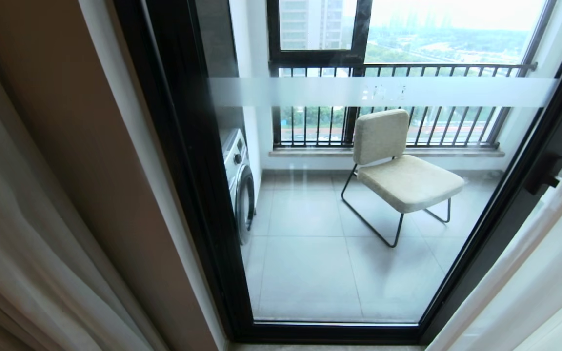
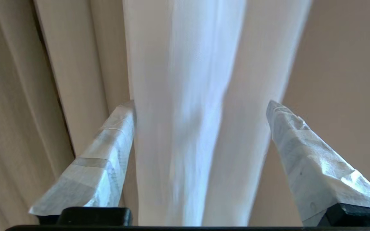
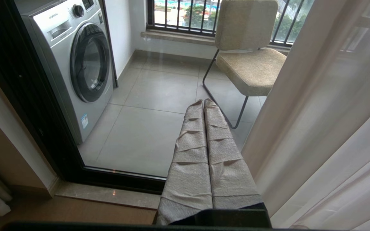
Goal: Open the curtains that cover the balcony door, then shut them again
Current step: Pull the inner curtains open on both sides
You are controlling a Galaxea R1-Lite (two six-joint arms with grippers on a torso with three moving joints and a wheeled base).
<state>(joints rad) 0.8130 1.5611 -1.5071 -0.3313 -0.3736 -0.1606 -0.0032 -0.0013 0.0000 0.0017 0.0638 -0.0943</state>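
sheer (image 2: 185,112) between spread jaws, glass (image 1: 320,219) ahead

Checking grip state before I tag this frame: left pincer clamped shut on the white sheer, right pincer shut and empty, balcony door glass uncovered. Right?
Not quite. In the left wrist view the left pincer is open: its fingers stand wide apart with the white sheer hanging between them, unclamped. The rest holds: right pincer shut and empty, balcony door glass uncovered.

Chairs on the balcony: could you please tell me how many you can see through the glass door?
1: a beige cushioned chair with a thin black metal frame, on the grey tiles right of the washing machine. Curtains may hide others.
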